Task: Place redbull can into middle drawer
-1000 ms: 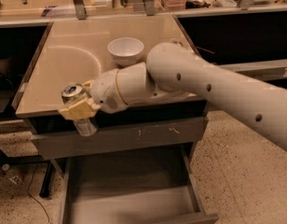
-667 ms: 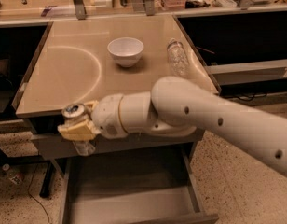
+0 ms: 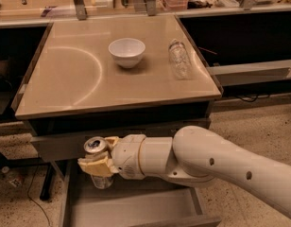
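My gripper (image 3: 99, 159) is shut on the redbull can (image 3: 95, 146), a slim silvery can held upright with its pull-tab top facing up. The gripper's yellowish fingers (image 3: 94, 165) wrap the can's body. It hangs in front of the cabinet, below the tabletop edge and just above the left part of the open middle drawer (image 3: 136, 209), a wide shallow grey drawer with a bare floor. The can's lower end shows below the fingers and is above the drawer floor.
A white bowl (image 3: 127, 51) stands on the beige tabletop (image 3: 65, 79). A clear plastic bottle (image 3: 179, 59) lies at the table's right. My white arm (image 3: 221, 167) reaches in from the lower right across the drawer. A speckled floor lies at the right.
My gripper has carried the can down and forward, from the tabletop's front left edge to below the table edge, over the open drawer.
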Tool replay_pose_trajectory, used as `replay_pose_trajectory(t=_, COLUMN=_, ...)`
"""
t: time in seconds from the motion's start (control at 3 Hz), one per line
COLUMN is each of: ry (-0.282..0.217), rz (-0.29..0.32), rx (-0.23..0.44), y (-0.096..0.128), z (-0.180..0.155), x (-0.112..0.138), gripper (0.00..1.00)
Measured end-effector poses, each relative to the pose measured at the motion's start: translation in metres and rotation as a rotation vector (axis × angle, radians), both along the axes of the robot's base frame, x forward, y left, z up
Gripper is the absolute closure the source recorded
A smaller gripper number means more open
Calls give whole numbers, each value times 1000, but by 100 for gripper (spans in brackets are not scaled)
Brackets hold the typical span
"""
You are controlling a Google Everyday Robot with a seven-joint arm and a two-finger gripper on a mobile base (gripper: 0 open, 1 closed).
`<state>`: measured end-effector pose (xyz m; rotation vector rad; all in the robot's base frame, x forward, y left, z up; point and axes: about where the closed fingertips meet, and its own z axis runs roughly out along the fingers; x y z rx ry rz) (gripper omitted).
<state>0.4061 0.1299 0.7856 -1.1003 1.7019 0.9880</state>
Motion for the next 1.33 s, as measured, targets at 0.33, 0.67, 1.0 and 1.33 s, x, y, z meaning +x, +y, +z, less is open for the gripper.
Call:
replay_pose_trajectory(t=0.33, ry=-1, rz=-2, rx=0, y=-1, z=1, x=1, gripper=100)
replay_pose_trajectory(t=0.67, ry=58, rz=-19, rx=33, y=0, z=-26, x=-9, gripper=100)
replay_pose_trajectory(t=1.0, ry=87, rz=-71, rx=46, y=-5, z=-75, x=-19, gripper=100)
replay_pose_trajectory(t=1.33, ry=89, rz=-132, rx=33, y=-17, z=-116, x=-15, gripper=100)
